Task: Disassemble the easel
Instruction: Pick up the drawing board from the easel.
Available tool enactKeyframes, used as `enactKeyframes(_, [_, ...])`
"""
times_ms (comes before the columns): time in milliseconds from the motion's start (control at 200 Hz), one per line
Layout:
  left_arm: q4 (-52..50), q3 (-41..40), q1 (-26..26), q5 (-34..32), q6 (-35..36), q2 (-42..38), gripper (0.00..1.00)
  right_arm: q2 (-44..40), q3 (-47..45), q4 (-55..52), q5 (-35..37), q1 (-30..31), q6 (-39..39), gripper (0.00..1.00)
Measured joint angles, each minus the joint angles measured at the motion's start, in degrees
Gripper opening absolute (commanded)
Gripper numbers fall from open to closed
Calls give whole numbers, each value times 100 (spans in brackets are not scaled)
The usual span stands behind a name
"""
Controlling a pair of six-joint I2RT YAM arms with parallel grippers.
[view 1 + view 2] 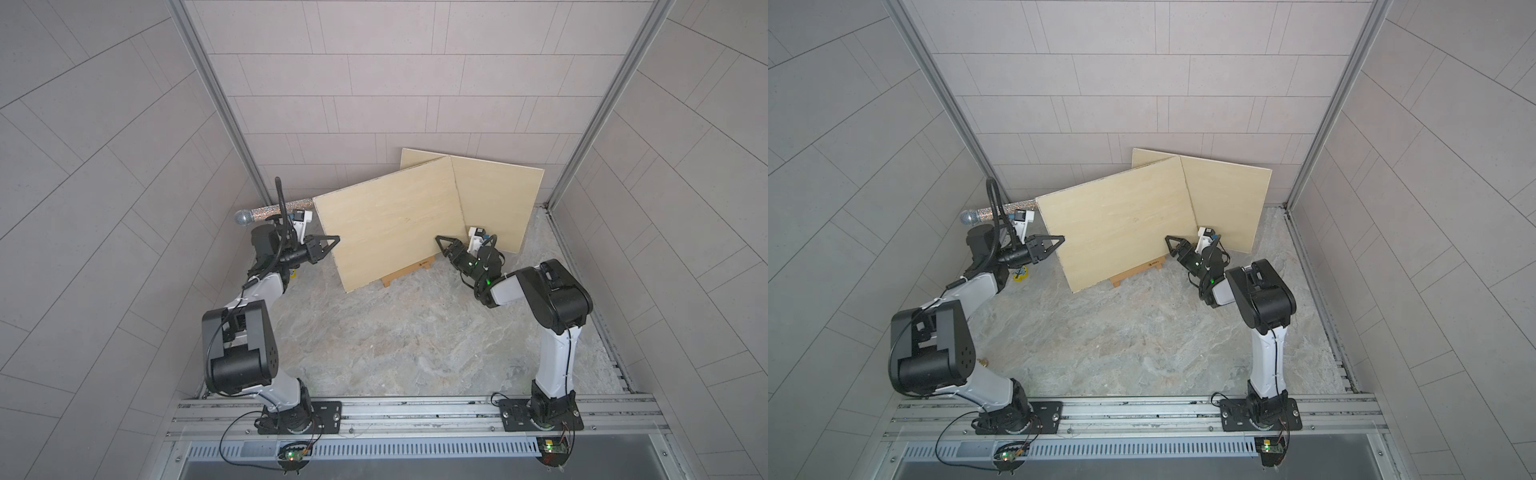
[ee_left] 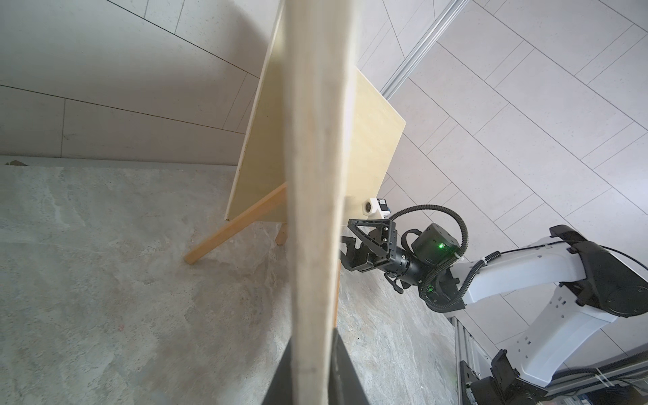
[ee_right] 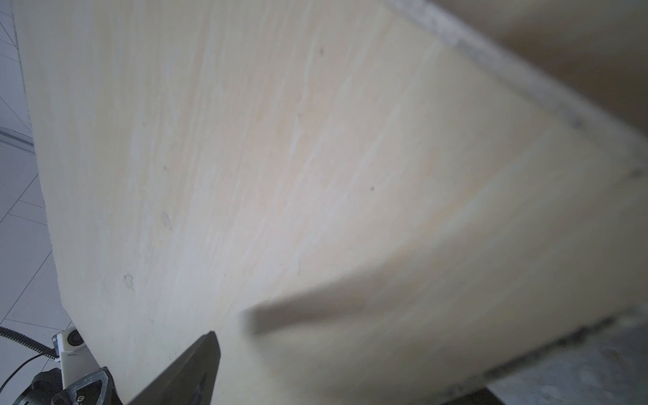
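In both top views the front board (image 1: 390,224) hides the easel (image 1: 409,271), apparently all but its base.

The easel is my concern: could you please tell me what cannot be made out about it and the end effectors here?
- Easel frame: in both top views the front board covers all but a bit of its base.
- Right end effector: in the left wrist view the board's edge hides part of its fingertips, so contact is unclear.
- Right wrist view: the blurred board fills it; no easel shows.
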Motion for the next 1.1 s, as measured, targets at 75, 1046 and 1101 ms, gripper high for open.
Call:
enactKeyframes(75, [-42,-48,-15,-26,7,-66,0,-11,-2,-4,7,-2,-2,90])
enactKeyframes(1046, [-2306,-286,-717,-1069,1357,-1657,0,-22,-57,-302,-155,26,0,89])
enactKeyframes(1101, [-2341,-293,-717,-1078,1340,-1709,0,-46,-61,-313,-153,39,7,89])
